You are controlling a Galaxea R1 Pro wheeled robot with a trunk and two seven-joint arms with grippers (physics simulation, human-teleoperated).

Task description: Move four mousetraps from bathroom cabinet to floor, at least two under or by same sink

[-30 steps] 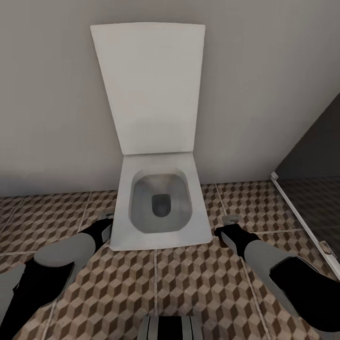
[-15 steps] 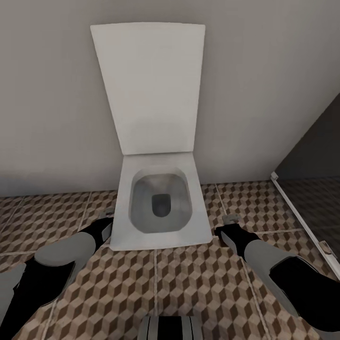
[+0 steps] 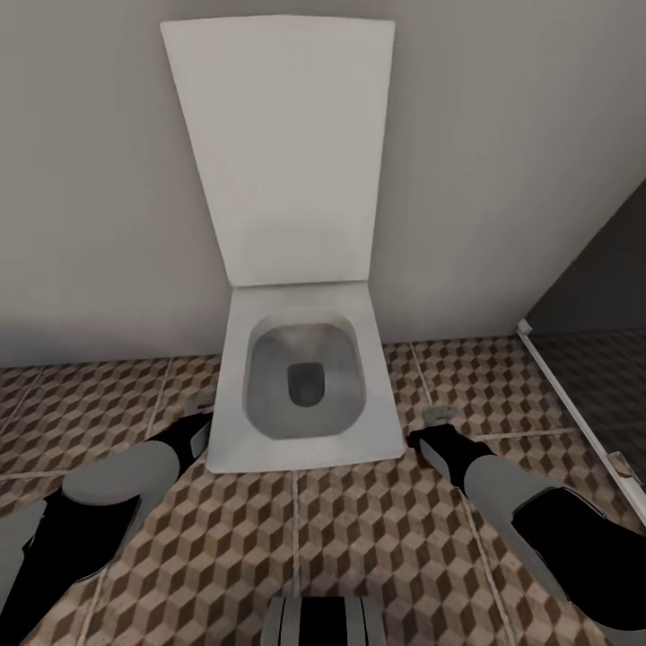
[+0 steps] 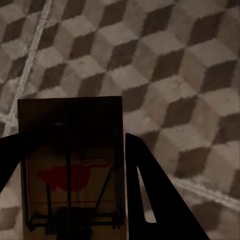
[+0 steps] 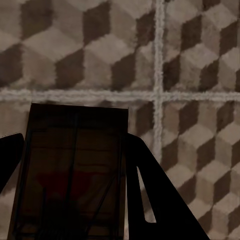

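A brown wooden mousetrap with dark wire and a red mark sits between the fingers of my left gripper, which is shut on it above the cube-patterned bathroom floor. A second mousetrap is held the same way in my right gripper over the floor tiles. In the head view the left gripper hangs low at the toilet's left side and the right gripper at its right side. The cabinet and the sink are out of view.
A white toilet with its lid raised stands straight ahead against a grey wall. A dark glass partition with a white bottom rail runs along the right. Tiled floor lies between me and the toilet.
The whole head view has shifted slightly, so the toilet looks a little larger and higher: the camera moved. Both arms hold their places with the mousetraps still gripped.
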